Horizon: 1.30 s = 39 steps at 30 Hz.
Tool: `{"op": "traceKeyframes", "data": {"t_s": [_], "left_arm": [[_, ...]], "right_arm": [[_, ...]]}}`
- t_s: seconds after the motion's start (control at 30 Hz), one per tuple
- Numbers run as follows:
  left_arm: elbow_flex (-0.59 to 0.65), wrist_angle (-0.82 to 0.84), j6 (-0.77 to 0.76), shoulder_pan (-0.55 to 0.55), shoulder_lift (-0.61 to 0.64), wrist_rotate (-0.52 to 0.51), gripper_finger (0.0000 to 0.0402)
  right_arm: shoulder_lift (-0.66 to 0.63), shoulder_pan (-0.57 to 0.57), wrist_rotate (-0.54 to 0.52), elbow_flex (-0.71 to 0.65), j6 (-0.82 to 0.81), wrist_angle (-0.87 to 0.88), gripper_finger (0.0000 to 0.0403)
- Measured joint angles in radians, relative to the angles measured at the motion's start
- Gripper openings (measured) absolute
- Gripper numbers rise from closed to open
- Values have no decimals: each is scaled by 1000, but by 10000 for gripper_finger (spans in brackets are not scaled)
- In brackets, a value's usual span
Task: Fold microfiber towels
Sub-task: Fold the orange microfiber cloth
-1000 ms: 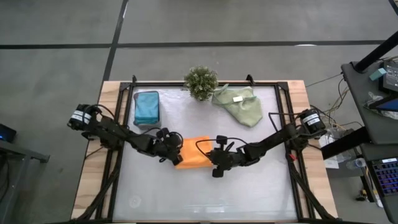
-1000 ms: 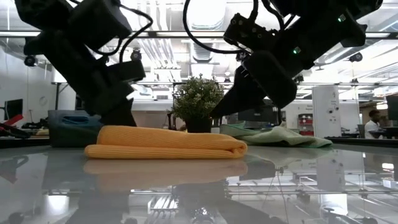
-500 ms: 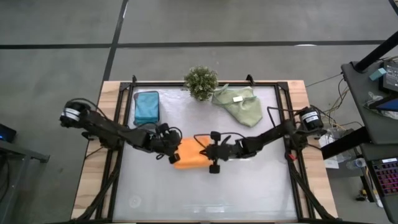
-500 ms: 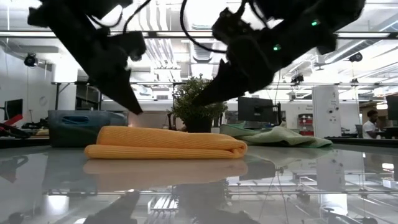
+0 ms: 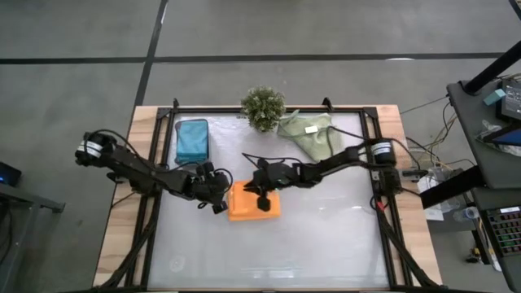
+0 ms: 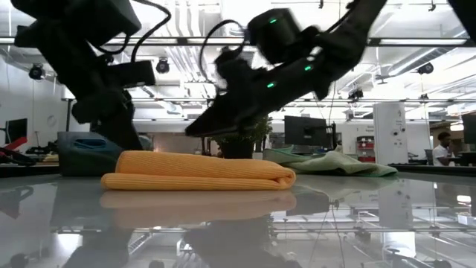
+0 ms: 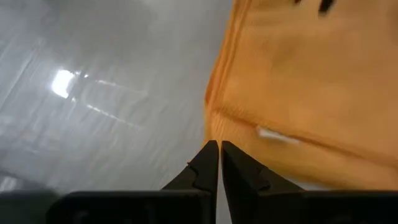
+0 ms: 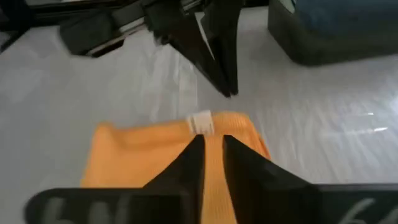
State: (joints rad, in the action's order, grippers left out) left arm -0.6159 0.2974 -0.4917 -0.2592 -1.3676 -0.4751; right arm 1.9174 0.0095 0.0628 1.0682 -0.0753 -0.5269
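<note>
A folded orange towel (image 5: pixel 254 205) lies flat on the table, with a small white tag (image 8: pixel 200 123) at one edge. My left gripper (image 5: pixel 218 203) is shut, and its tips (image 7: pixel 219 147) are at the towel's left edge. My right gripper (image 5: pixel 260 185) hovers over the towel's far edge, clear above it in the low view (image 6: pixel 192 132). A narrow gap shows between its fingers (image 8: pixel 211 146). Folded teal towels (image 5: pixel 192 140) rest in a dark tray at the far left. Crumpled sage-green towels (image 5: pixel 314 137) lie at the far right. My left gripper's shut fingertips (image 7: pixel 211 155) stand at the orange towel's left edge (image 7: pixel 214 118), slanting down from the table's left. I cannot tell whether they touch it.
A small bushy plant (image 5: pixel 263 107) stands at the middle of the far edge, between the tray and the green towels. The near half of the table (image 5: pixel 269 256) is bare. A black frame (image 5: pixel 163 163) runs along the table's sides.
My right gripper has swung from the orange towel's right edge toward the table's left and far edge. It now hangs over the towel's far edge. The towel has stayed where it was.
</note>
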Motion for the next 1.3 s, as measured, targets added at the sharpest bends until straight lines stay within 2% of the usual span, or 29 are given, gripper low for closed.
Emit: {"op": "traceKeyframes", "data": {"t_s": [0.13,0.3,0.53,0.67,1.07,1.3], "left_arm": [[20,-9,0,0,-19,-4,6],[68,-108,-20,0,-32,-9,6],[72,-158,-25,0,-52,-32,6],[71,-194,-25,0,-75,-32,6],[71,-218,-28,-1,-156,-44,6],[69,-218,-28,-1,-159,-48,6]], "right_arm": [[98,-22,1,121,-3,39,88],[175,-51,0,247,6,192,131],[208,-56,47,301,12,268,156],[207,-56,50,300,14,268,142],[205,-54,49,300,21,260,60],[205,-52,49,300,41,266,13]]}}
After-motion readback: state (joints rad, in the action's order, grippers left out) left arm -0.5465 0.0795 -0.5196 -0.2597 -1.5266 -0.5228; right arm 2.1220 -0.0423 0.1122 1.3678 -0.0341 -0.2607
